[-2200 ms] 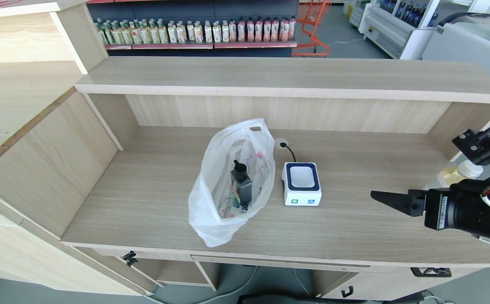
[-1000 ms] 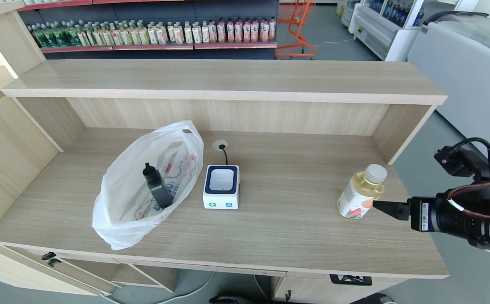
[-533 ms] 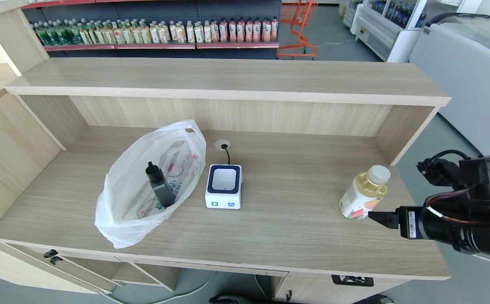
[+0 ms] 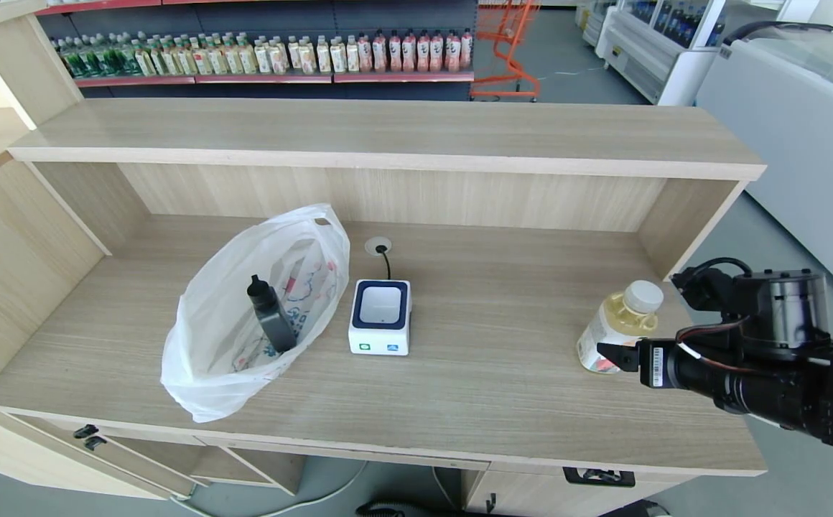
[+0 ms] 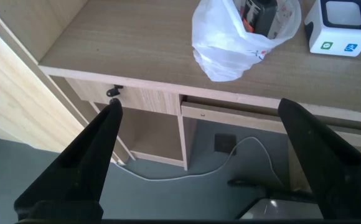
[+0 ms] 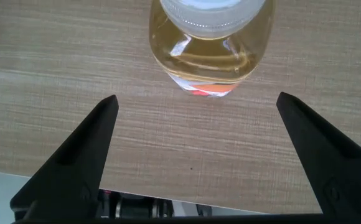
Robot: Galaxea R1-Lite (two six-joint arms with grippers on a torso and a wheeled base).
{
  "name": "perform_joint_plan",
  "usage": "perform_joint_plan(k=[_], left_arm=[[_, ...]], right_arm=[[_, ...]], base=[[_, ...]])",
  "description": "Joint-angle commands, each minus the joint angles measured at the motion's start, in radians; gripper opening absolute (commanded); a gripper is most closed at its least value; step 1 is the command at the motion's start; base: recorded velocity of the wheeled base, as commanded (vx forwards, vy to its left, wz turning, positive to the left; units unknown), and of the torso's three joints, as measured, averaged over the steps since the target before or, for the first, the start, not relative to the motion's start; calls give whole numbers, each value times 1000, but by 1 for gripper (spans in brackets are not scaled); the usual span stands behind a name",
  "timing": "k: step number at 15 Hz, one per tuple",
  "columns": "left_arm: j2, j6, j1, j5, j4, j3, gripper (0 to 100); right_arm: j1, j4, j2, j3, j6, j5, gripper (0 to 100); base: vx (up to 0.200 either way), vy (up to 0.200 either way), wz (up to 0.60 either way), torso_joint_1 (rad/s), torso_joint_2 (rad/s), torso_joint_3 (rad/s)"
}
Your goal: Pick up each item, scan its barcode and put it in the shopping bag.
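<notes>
Bottle [image 4: 619, 327]: upright on the counter [image 4: 503, 388], lower right of the head view; long axis vertical, white cap up.
Right gripper [image 6: 197, 102]: fingers spread wide, holding nothing; the bottle sits just beyond the tips, centred on the gap.
Left gripper [image 5: 200, 106]: spread wide, empty.
Shopping bag [image 4: 244, 352]: left of centre, scanner [image 4: 380, 316] just beside it.

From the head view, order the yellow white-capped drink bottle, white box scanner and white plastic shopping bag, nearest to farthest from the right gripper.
1. Yellow drink bottle, right beside the right gripper.
2. White box scanner, mid-counter.
3. White plastic shopping bag, far left.
</notes>
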Motion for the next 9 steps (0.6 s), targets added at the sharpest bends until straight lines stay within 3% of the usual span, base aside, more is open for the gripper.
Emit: perform_joint_plan(k=[1,9], left_arm=[[0,0,0,1,0,0,100],[0,0,0,1,0,0,100]], right_arm=[[2,-59,77,15,-3,1,100],[14,-308,210,15,-26,4,100]], base=[[0,0,0,0,0,0],[0,0,0,0,0,0]])
